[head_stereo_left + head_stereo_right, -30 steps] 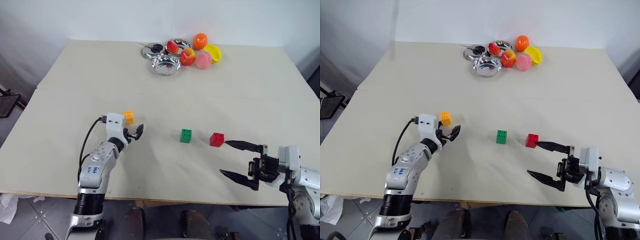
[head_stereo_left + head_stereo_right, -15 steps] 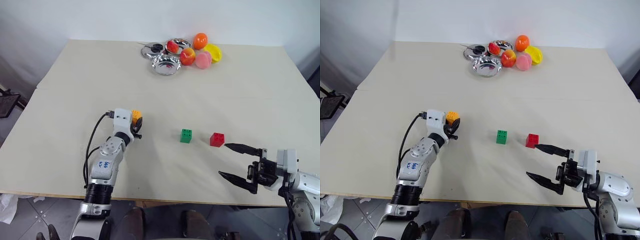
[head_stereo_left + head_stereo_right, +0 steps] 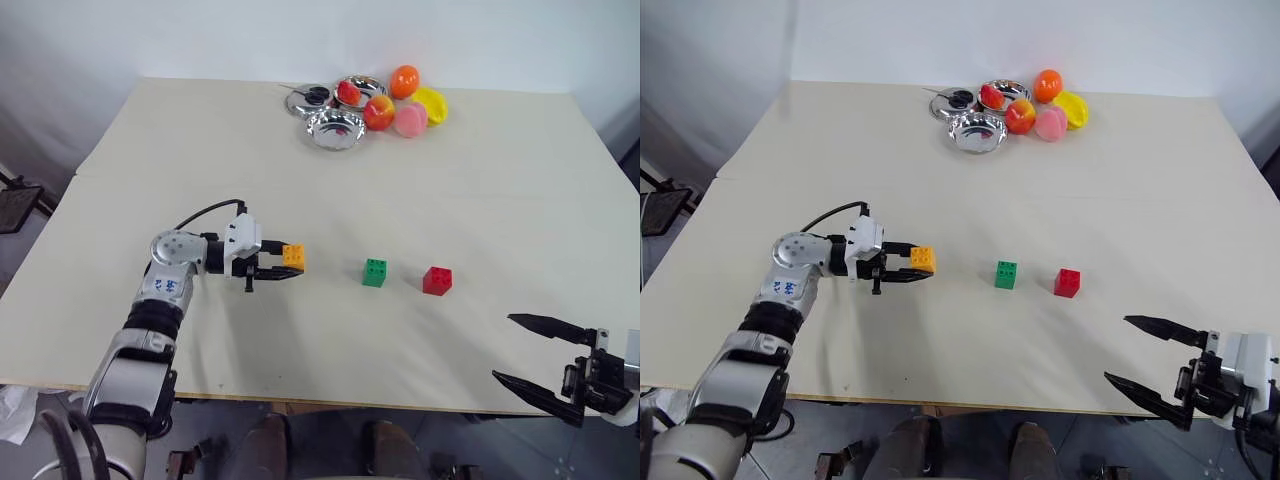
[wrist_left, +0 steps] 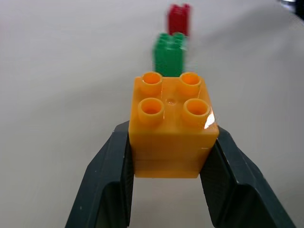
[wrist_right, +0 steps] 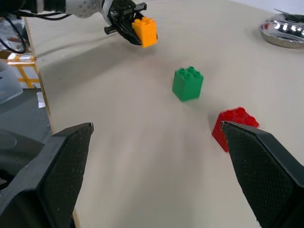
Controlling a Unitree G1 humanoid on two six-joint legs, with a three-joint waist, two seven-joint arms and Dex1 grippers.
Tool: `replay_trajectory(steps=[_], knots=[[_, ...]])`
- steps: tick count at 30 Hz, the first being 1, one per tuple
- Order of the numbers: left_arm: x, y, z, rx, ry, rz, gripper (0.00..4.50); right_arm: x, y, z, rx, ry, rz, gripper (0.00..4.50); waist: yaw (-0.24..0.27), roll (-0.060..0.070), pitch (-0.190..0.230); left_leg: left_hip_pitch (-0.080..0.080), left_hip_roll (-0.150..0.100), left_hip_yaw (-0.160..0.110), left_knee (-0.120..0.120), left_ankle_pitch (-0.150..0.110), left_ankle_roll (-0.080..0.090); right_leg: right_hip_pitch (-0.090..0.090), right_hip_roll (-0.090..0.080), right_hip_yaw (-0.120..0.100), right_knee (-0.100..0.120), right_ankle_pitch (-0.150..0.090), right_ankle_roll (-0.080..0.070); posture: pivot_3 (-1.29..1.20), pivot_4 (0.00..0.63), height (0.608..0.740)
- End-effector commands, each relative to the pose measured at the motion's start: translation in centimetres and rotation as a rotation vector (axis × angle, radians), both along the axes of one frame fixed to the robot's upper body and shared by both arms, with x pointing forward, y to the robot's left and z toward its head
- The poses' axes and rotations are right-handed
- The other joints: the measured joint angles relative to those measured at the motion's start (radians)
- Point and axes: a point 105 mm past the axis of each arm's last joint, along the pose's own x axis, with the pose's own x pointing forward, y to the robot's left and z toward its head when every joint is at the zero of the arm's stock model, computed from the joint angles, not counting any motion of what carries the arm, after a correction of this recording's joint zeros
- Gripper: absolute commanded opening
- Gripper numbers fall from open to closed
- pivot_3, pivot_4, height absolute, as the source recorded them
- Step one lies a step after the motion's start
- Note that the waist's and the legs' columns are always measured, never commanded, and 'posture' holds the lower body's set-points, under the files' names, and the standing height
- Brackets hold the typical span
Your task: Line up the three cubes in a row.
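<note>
Jaws clamped on the orange-yellow cube, the left gripper held the block just above the table, studs up, its arm turned to point across toward the robot's right. A second earlier that gripper had been spread open beside the cube, which then sat on the table farther to the robot's left and farther from the robot; the fingers had since closed on it and carried it nearer the other 2 blocks. The right gripper, jaws wide apart and holding nothing, had drawn back from the red cube toward the near right corner of the table. The green cube and the red cube lay unmoved, side by side but apart, with the orange-yellow cube roughly level with them on the green cube's left and bare tabletop between. At the far edge, well clear of the cubes, stood 3 shiny metal bowls and a cluster of toy fruits.
</note>
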Motion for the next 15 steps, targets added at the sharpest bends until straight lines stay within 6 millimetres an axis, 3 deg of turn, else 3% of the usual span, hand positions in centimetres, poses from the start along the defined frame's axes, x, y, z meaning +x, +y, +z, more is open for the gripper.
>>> replay_trajectory(steps=[1,15], knots=[[0.2,-0.6,-0.4,0.046,0.004,-0.053,1.50,-0.5,0.3,1.1,0.000,-0.041,0.001,4.50,-0.007,0.000,0.000,0.000,0.000,0.000,0.000,0.000,0.000,0.000,0.000,0.000,0.000,0.000,0.000,0.00,0.150,0.740],[1.5,-2.5,-1.6,0.113,0.049,0.003,1.50,-0.6,1.6,1.3,0.031,-0.046,-0.004,4.50,-0.007,-0.001,0.001,-0.001,0.000,0.000,0.000,0.000,0.000,-0.001,0.000,0.000,0.004,0.000,0.001,0.00,0.150,0.740]])
